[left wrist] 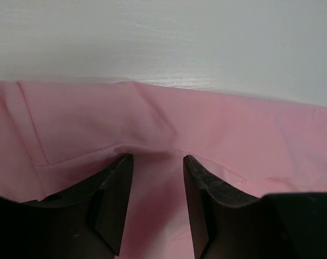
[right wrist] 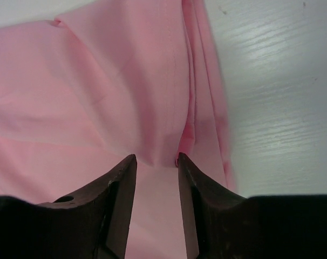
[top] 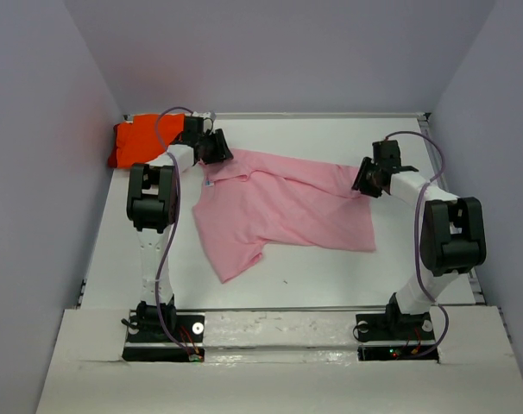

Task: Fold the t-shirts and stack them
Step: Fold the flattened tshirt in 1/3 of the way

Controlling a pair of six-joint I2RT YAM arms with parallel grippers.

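Note:
The pink t-shirt (top: 279,207) lies spread and creased in the middle of the table, one sleeve pointing toward the near edge. The orange t-shirt (top: 136,142) lies folded in the back left corner. My left gripper (top: 214,148) is down on the pink shirt's back left part. In the left wrist view its fingers (left wrist: 158,159) stand apart, with pink cloth (left wrist: 206,124) rucked up between the tips. At the shirt's right edge, my right gripper (top: 363,181) is lowered. Its fingers (right wrist: 157,157) are a little apart around a raised fold of pink cloth (right wrist: 99,81).
The white table (top: 330,276) has a raised rim along its back and right sides. Grey walls enclose the left, back and right. Both arm bases sit at the near edge. The left arm's cable loops over the orange shirt.

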